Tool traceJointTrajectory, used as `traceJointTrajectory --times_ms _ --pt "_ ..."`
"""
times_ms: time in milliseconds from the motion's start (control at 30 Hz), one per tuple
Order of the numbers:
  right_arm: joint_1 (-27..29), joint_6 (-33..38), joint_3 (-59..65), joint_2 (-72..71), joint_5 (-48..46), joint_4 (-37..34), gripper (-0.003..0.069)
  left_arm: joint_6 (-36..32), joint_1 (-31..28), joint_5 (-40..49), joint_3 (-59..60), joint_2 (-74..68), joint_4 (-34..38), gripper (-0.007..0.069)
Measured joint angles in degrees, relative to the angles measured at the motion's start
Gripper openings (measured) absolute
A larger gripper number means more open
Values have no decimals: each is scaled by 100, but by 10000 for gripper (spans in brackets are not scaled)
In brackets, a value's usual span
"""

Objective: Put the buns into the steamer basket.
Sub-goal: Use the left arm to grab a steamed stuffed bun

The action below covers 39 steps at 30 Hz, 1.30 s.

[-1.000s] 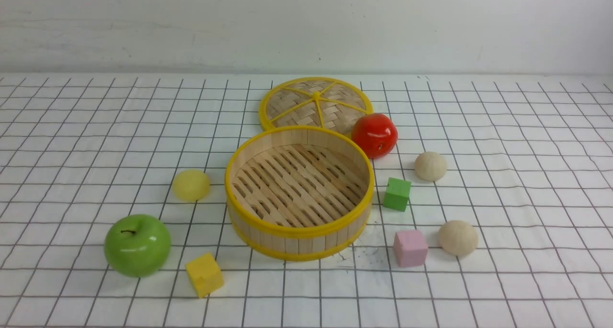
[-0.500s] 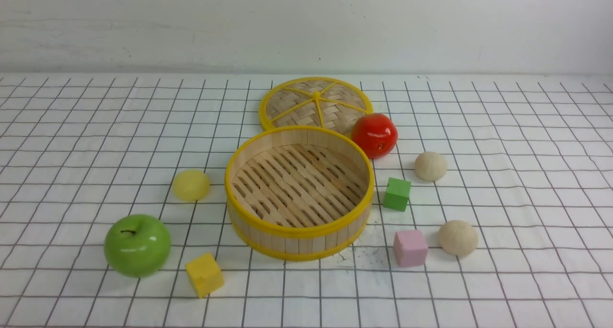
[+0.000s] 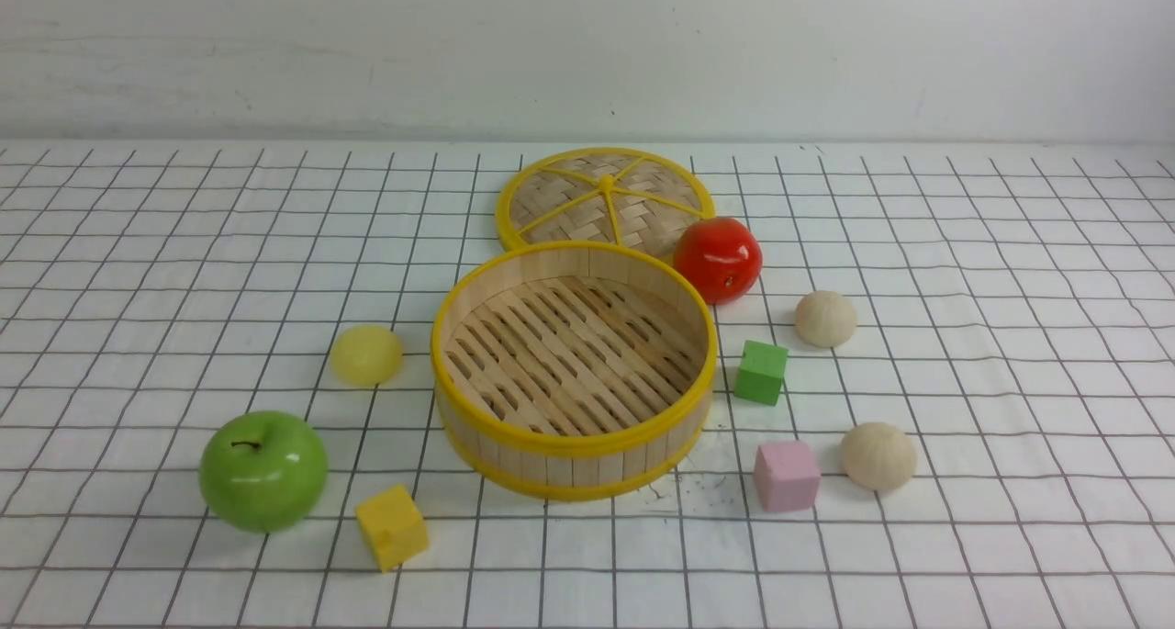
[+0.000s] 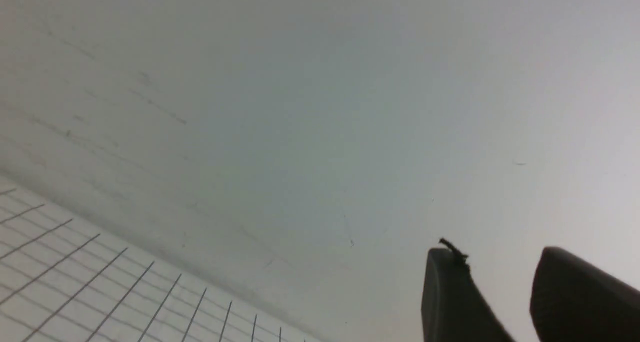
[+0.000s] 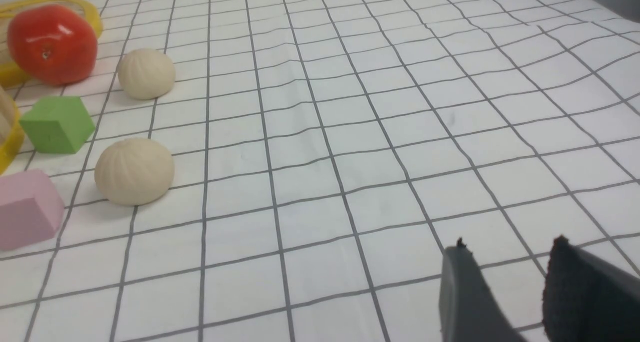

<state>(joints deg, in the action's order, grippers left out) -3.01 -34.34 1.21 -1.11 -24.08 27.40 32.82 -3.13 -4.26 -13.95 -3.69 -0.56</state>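
The steamer basket (image 3: 574, 445) stands empty at the table's middle. A pale yellow bun (image 3: 365, 355) lies left of it. One cream-beige bun (image 3: 825, 318) lies to its right near the red apple, another cream-beige bun (image 3: 878, 455) lies nearer the front beside the pink cube. Both cream buns also show in the right wrist view, the farther (image 5: 146, 74) and the nearer (image 5: 134, 171). Neither arm shows in the front view. My left gripper (image 4: 497, 254) is open, empty and faces the wall. My right gripper (image 5: 510, 247) is open and empty over bare cloth, well apart from the buns.
The flat woven lid (image 3: 604, 197) lies behind the basket. A red apple (image 3: 718, 259), green cube (image 3: 761, 372) and pink cube (image 3: 786, 475) stand right of it. A green apple (image 3: 263, 470) and yellow cube (image 3: 392, 525) stand front left.
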Motion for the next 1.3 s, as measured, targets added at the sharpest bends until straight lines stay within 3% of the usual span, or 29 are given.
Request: traceJointTrajectory --times_ms 67,200,400,567,767,867,1033,1300 --pt "0 0 0 0 0 0 239 0 0 251 -370 -257 0 238" --pt "0 0 0 0 0 0 239 4 0 1869 -1751 -1354 7 238" --pt "0 0 0 0 0 0 239 -196 0 3817 -2396 -2914 -101 238" --pt "0 0 0 0 0 0 239 -251 0 4115 -2396 -3871 56 238" --pt "0 0 0 7 0 0 239 -490 0 4008 -2425 -5078 976 238" --pt "0 0 0 7 0 0 239 -1022 0 3984 -2579 -5581 1355 238" --pt "0 0 0 7 0 0 239 -2562 0 4147 -3572 -6661 2084 238" --pt "0 0 0 7 0 0 239 -3165 193 4642 -5359 -8320 2410 238"
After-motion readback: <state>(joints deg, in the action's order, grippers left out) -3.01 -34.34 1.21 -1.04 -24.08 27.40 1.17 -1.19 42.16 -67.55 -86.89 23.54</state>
